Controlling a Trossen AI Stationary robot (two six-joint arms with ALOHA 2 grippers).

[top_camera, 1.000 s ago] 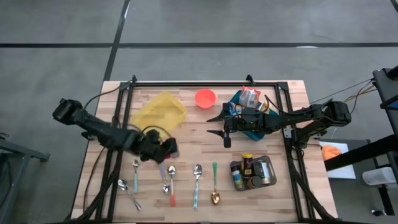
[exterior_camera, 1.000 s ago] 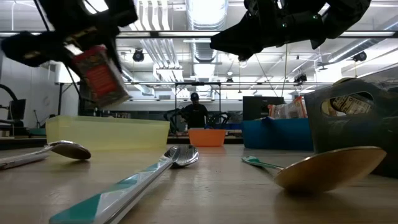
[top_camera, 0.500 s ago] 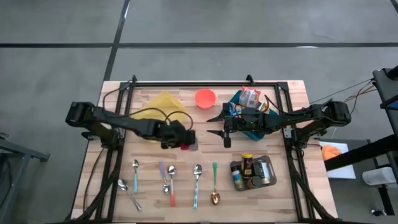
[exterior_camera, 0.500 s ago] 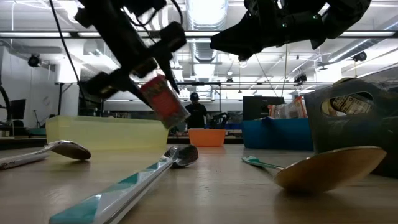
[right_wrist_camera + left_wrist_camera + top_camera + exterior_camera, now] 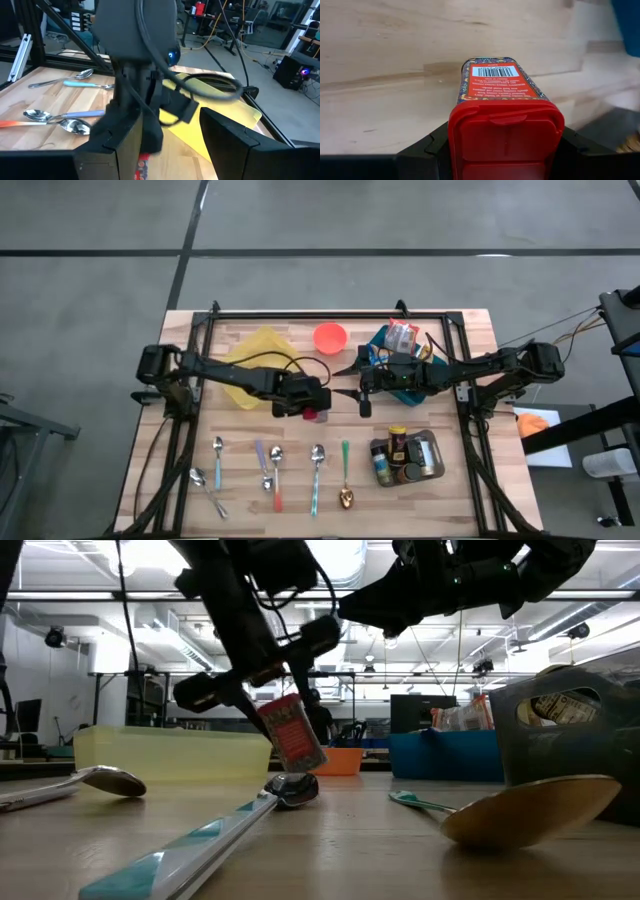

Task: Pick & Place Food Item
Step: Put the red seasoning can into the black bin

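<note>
Presently left gripper clasps one tin; right gripper gapes; six spoons.

Robotics lab: ceiling ducts, workbenches, cables.

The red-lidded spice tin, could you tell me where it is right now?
The spice tin is held in the left gripper above mid-table, just left of the open right gripper, above the spoons.

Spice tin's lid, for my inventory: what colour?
Red, on the spice tin; clearest in the left wrist view.
</note>
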